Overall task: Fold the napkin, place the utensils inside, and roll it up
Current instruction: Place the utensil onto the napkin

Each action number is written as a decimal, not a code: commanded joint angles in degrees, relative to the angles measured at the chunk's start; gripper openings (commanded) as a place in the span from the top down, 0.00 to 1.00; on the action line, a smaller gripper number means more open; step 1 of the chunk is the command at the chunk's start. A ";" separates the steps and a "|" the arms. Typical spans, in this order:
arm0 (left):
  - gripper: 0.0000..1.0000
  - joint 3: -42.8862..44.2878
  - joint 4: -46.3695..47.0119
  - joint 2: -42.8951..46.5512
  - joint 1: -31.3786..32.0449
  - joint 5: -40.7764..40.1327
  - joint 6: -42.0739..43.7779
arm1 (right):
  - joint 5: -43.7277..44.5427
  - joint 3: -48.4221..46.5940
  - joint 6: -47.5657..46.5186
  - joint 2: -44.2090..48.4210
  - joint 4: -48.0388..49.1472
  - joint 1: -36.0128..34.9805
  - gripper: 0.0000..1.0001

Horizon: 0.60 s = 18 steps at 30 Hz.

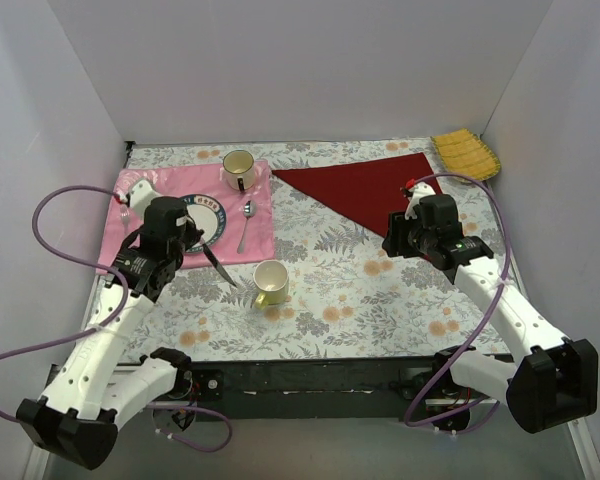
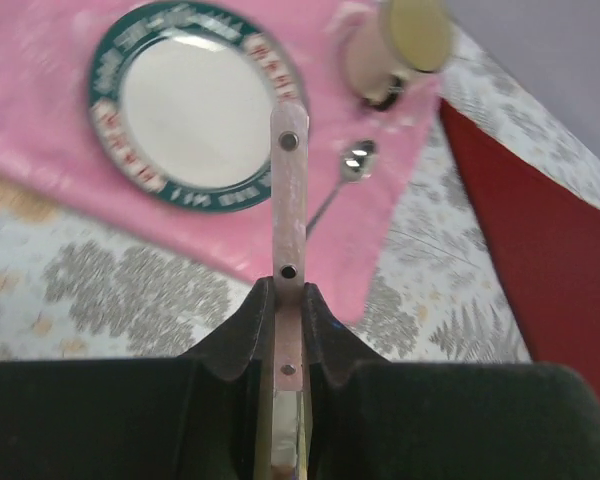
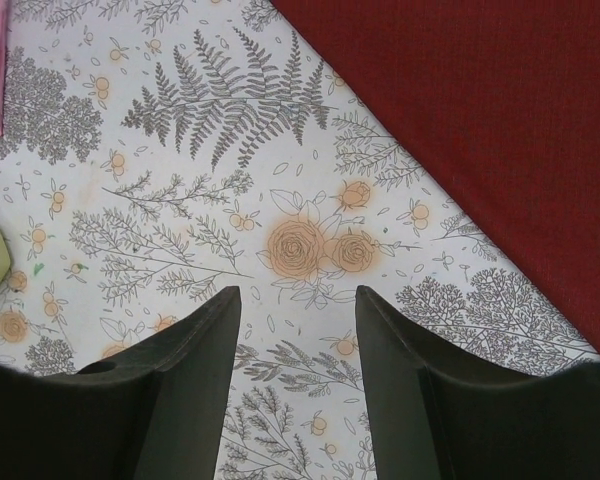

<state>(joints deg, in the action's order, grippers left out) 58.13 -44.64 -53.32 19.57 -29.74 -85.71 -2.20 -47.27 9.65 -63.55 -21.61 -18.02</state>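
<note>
Starting at the left, we note the left gripper (image 1: 187, 238) over the near part of the pink cloth (image 1: 263, 240). Its fingers (image 2: 235, 335) are pressed tight on the knife (image 1: 220, 270), with no gap showing. In the left wrist view the riveted handle (image 2: 288, 200) runs out past the fingertips, across the rim of the plate (image 2: 195, 100).

From above, a dark length of the knife juts toward the near right, and its end is close to the near cup (image 1: 270, 282). That cup stands on the floral tablecloth (image 1: 350, 300), just off the pink cloth's corner.

The plate sits on the pink cloth, partly hidden by the gripper. The far cup (image 1: 239, 167) stands at the cloth's far edge. The spoon (image 1: 245, 225) lies on the cloth, right of the plate and apart from it.

Right of centre, the napkin (image 1: 355, 190) lies flat as a dark red triangle on the tablecloth, toward the far side. Its long edge runs diagonally.

The right gripper (image 1: 400, 240) is at the napkin's near right corner. Its fingers (image 3: 195, 370) stand well apart and hold nothing. Bare floral cloth shows between them, and the napkin's edge lies just beyond.

The yellow ribbed cloth (image 1: 466, 153) sits in the far right corner.
</note>
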 commanded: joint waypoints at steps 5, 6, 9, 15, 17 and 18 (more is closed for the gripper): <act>1.00 14.45 23.02 -14.25 1.25 29.11 41.48 | -0.37 -4.24 1.42 2.37 -0.81 -0.17 0.42; 1.00 15.25 25.37 -17.31 1.78 29.64 46.03 | 0.60 -4.24 2.03 3.07 -0.72 -0.17 0.42; 1.00 15.53 30.81 -20.41 5.55 32.72 53.78 | 4.29 -4.15 3.36 6.24 -0.19 -0.08 0.41; 1.00 12.19 40.32 -28.58 16.46 34.03 81.64 | 11.59 -5.47 3.88 11.07 -1.60 -0.09 0.41; 1.00 13.85 40.52 -32.89 17.68 37.62 89.43 | 13.88 -5.82 4.32 12.57 -2.56 -0.08 0.40; 1.00 14.72 40.16 -34.55 18.30 37.99 92.01 | 14.58 -6.08 4.59 13.09 -3.09 -0.08 0.40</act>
<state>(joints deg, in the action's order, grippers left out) 70.96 -9.93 -84.36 36.05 2.52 -14.55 6.46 -50.33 12.97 -52.88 -23.53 -18.02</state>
